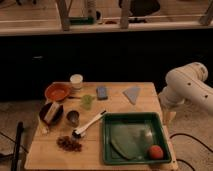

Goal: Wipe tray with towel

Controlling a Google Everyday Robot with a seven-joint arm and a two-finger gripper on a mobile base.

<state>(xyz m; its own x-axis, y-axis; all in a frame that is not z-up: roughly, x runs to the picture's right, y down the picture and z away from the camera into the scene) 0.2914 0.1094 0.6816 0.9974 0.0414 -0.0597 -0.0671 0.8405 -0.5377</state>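
A green tray (107, 145) sits on the front right of the wooden table (45, 152). Inside it lie a pale green cloth-like sheet (127, 141) and an orange-red ball (155, 151) in the front right corner. A grey-blue folded towel (132, 93) lies on the table behind the tray. My white arm (187, 85) stands to the right of the table, and its lower end drops beside the table's right edge (169, 115). My gripper is in view and open, at that end of the arm.
A dish brush (89, 125) lies left of the tray. A blue sponge (102, 92), green cup (87, 101), white cup (76, 80), orange bowl (57, 92), dark bowl (51, 114), small metal cup (73, 118) and brown nuts (69, 143) fill the table's left half.
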